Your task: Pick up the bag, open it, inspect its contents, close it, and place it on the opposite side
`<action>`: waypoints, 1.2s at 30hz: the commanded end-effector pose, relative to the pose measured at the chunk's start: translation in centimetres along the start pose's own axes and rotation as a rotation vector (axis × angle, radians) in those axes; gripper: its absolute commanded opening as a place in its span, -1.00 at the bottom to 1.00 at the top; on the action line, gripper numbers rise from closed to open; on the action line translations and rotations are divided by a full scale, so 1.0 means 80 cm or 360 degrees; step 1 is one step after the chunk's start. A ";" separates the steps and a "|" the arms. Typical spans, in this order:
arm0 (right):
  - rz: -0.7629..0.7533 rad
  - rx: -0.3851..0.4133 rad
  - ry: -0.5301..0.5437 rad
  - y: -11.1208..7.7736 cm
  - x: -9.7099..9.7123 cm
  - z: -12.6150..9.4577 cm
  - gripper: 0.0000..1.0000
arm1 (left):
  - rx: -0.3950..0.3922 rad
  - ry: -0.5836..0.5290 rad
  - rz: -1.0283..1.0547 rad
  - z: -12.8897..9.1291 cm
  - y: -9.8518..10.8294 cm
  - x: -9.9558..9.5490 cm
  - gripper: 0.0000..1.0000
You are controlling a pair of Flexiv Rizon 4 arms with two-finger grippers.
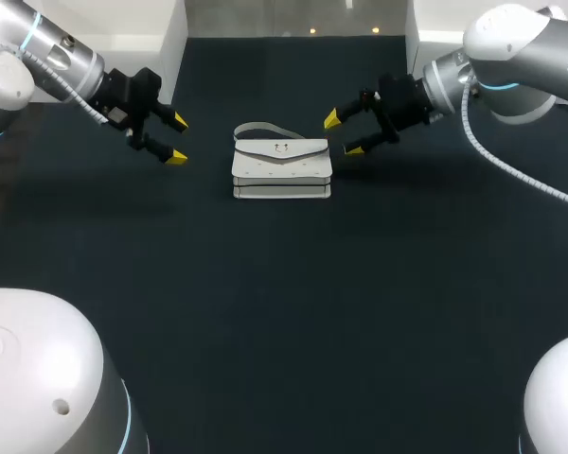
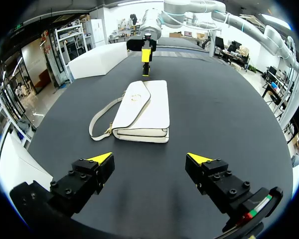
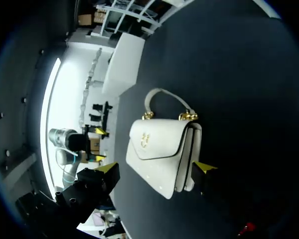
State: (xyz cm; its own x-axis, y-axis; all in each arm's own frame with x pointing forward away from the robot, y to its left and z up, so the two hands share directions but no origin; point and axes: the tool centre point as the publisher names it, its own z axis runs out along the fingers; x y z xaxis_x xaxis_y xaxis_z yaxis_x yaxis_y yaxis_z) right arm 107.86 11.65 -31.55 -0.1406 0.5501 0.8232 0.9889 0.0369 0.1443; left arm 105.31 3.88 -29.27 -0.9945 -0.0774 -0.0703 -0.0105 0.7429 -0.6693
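White bag (image 1: 281, 168) lies flat on the dark counter (image 1: 293, 322), toward the far edge. Its flap is shut and its strap (image 1: 257, 129) trails behind. Left gripper (image 1: 178, 139) hangs near the bag's left end, fingers spread, holding nothing. Right gripper (image 1: 343, 134) sits just beside the right end, fingers spread too, apparently not touching. Task looks barely begun: no pickup yet, so opening, inspecting, closing and placing on the opposite side all remain.

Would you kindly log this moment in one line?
bag: lying flat, closed | left gripper: open, apart | right gripper: open, beside bag
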 end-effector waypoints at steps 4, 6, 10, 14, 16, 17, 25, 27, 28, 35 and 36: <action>-0.0309 -0.0091 -0.0507 -0.015 0.050 -0.018 1.00 | 0.0005 -0.0002 0.0002 0.001 0.001 0.000 1.00; -0.0399 -0.0091 -0.0592 -0.017 0.056 -0.018 1.00 | 0.0005 -0.0002 0.0002 0.001 0.001 0.000 1.00; -0.0575 -0.0090 -0.0770 -0.021 0.067 -0.013 1.00 | 0.0005 -0.0002 0.0002 0.001 0.001 0.000 1.00; -0.0710 -0.0075 -0.0862 -0.025 0.073 -0.004 1.00 | 0.0005 -0.0002 0.0002 0.001 0.001 0.000 1.00; -0.0773 -0.0077 -0.0883 -0.027 0.075 -0.002 1.00 | 0.0005 -0.0002 0.0002 0.001 0.001 0.000 1.00; -0.0816 -0.0079 -0.0913 -0.029 0.075 -0.001 1.00 | 0.0005 -0.0002 0.0002 0.001 0.001 0.000 1.00; -0.0915 -0.0078 -0.0987 -0.037 0.073 0.003 1.00 | 0.0005 -0.0002 0.0002 0.001 0.001 0.000 1.00; -0.0915 -0.0078 -0.0987 -0.037 0.073 0.003 1.00 | 0.0005 -0.0002 0.0002 0.001 0.001 0.000 1.00; -0.0915 -0.0078 -0.0987 -0.037 0.073 0.003 1.00 | 0.0005 -0.0002 0.0002 0.001 0.001 0.000 1.00; -0.1167 -0.0089 -0.1040 -0.040 0.082 0.006 1.00 | -0.0069 -0.0126 0.0196 0.007 -0.021 -0.004 1.00; -0.1224 -0.0090 -0.1058 -0.042 0.082 0.006 1.00 | -0.0078 -0.0133 0.0215 0.007 -0.024 -0.005 1.00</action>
State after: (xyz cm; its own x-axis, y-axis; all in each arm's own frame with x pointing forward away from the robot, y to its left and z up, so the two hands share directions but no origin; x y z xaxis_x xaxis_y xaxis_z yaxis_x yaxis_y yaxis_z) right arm 104.49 15.43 -26.79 -0.6548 0.7310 0.1922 0.7018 0.4935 0.5138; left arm 106.59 3.05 -28.68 -0.9816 -0.0133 -0.1905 0.1119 0.7685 -0.6299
